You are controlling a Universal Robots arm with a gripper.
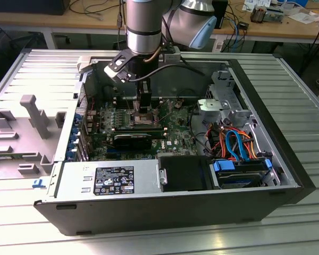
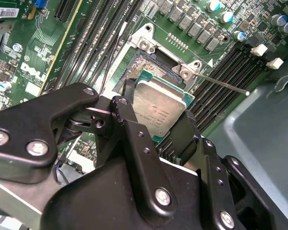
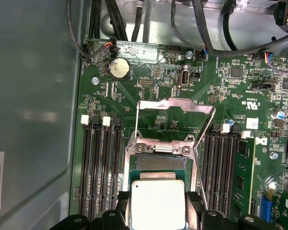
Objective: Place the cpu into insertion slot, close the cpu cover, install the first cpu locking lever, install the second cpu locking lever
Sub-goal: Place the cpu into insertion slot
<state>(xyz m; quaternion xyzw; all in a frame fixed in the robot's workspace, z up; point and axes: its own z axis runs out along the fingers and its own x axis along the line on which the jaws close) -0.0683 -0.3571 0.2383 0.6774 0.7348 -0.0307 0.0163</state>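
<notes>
Between the fingers (image 3: 192, 207) of the pincer (image 2: 158, 106): you hold the cpu (image 2: 161, 109). The pincer is closed on two opposite edges of the chip, and the grey metal top faces the cameras.
Reason for this grip: I judge that holding by the edges leaves the underside free, so nothing comes between the chip and the socket.
Just under and beyond the fingertips: the insertion slot (image 3: 158, 163) lies open. A band of its contact field shows past the far edge of the cpu, so the chip covers only part of it.
Seating: the cpu does not look seated to me. In the second wrist view it seems to sit a little above the rim, but I cannot tell if one edge touches.
Farther beyond the slot, away from the pincer: the cpu cover (image 3: 182, 103) stands swung up on its hinge, so the way down to the slot is free.
At both sides of the slot: two thin locking levers (image 3: 198, 143) are released and lifted, which lets the cover stand open.
On either side of the pincer: long black memory slots (image 3: 99, 163) run along the green board (image 3: 149, 86), close to the fingers but apart from them.
Around the pincer: the arm reaches down into the open computer case (image 1: 165, 212).
</notes>
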